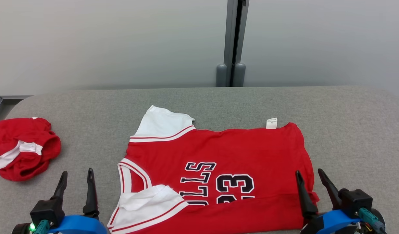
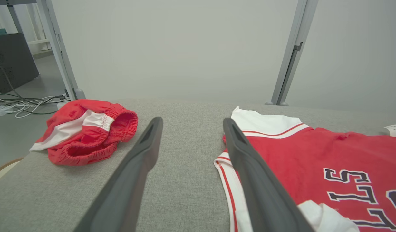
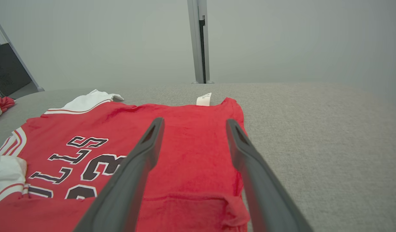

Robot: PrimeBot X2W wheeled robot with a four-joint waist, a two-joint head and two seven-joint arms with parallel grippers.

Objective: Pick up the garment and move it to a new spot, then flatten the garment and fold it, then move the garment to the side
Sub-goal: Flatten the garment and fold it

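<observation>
Well, the work surface is a table (image 1: 218,100) covered in grey woven cloth, with rounded far corners, and it runs across the whole width of my head view. Behind it stand pale, plain wall panels, joined by a grey upright post (image 1: 232,42) with two rounded feet at its base. Off my left side the left wrist view shows a slanted metal frame leg (image 2: 59,51), a dark cabinet (image 2: 11,61) and a tangle of cables (image 2: 20,104) on a grey floor.

The red jersey (image 1: 225,152) lies spread on the near middle of the table, neck towards my left and hem towards my right. Its far white sleeve lies flat, and its near white sleeve is turned over onto the front. A small white care label (image 1: 271,123) sticks out at its far edge. A bunched pair of red shorts (image 1: 20,146) with white trim sits well apart from it, at the table's left end.

My left gripper (image 1: 77,171) has its fingers spread wide over bare grey cloth, just left of the jersey's neckline. My right gripper (image 1: 308,171) is spread just as wide at the jersey's hem end, one finger over red fabric and the other near its edge. I cannot tell whether those tips touch the cloth.

A strip of red fabric folded over along the near side hides the lower part of the lettering and number. The jersey's nearest edge is cut off by the bottom of my head view. The label's print is too small to read.
</observation>
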